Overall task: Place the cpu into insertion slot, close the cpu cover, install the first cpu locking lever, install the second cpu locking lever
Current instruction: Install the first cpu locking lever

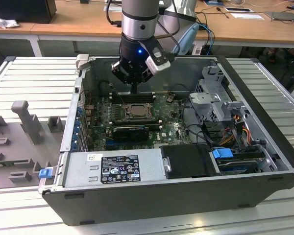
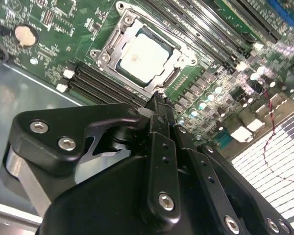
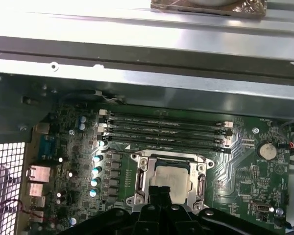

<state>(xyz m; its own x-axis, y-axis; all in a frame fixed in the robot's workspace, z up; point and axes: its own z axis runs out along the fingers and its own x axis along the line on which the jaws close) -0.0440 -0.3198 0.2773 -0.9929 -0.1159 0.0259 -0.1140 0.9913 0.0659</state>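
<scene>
The cpu is a pale square plate lying flat in the insertion slot on the green board. The silvery cpu cover lies down around it, and the cpu shows through its window. My gripper hangs just above the socket's edge, on the side of the black memory slots. Its fingers are shut together with nothing between them. I cannot tell how the locking levers along the socket's sides stand.
The board sits deep in an open computer case with tall metal walls. A black card lies in front of the socket. A drive cage and cables fill the exterior view's right. A power supply lies along the front.
</scene>
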